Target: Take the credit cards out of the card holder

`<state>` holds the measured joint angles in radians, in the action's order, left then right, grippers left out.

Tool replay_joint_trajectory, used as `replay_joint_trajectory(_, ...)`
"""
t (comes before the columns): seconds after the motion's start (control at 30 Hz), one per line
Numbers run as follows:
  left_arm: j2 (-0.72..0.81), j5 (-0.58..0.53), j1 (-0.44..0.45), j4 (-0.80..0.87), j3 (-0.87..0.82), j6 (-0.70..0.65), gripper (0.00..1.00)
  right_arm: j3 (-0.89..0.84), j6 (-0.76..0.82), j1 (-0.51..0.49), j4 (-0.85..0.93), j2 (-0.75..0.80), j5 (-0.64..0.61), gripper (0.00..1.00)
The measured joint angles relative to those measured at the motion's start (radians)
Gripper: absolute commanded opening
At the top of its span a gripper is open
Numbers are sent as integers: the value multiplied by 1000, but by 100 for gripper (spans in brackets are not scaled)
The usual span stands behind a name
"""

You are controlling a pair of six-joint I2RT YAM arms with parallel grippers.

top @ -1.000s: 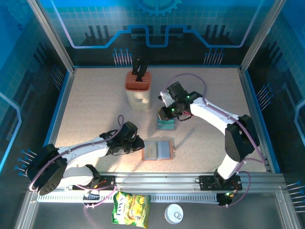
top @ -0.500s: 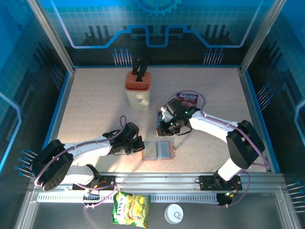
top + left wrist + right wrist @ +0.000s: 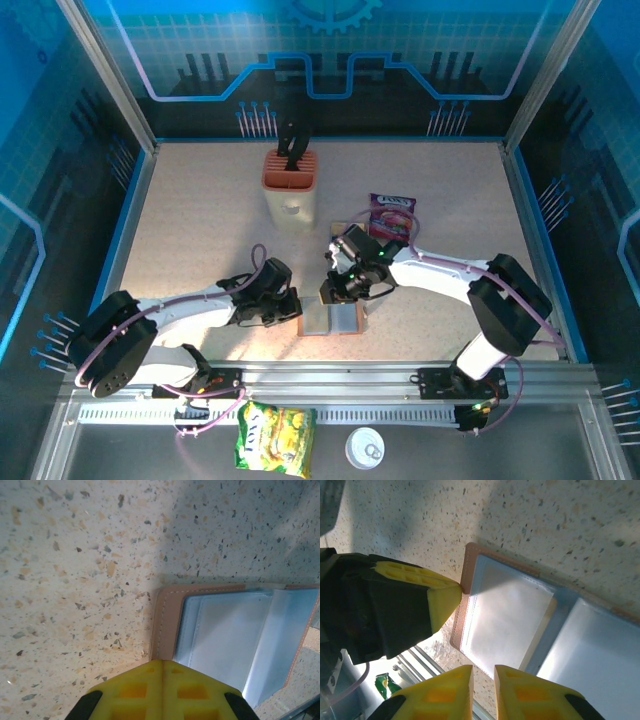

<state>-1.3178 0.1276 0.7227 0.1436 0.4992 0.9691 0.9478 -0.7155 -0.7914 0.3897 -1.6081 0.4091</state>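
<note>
Card holder [image 3: 162, 626]: matt tan leather-like rim, stitched; at its three o'clock, glossy smooth translucent plastic pockets [image 3: 225, 640]; table [image 3: 75, 555] speckled, stone-like, matt

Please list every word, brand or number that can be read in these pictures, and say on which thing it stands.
Purple packet: white lettering, too blurred to read.
Yellow-green packet: lettering, too blurred to read.
Card holder: no text visible.

knife block [image 3: 290, 190] upright (dark handles on top), purple snack packet [image 3: 391, 214] flat nearby.
</note>
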Motion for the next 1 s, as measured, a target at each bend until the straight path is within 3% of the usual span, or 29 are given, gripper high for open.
replay_joint_trajectory(1.0,-23,0,0,-2,-1,-1,4,-14,-45,-42,-73,-117,19,24)
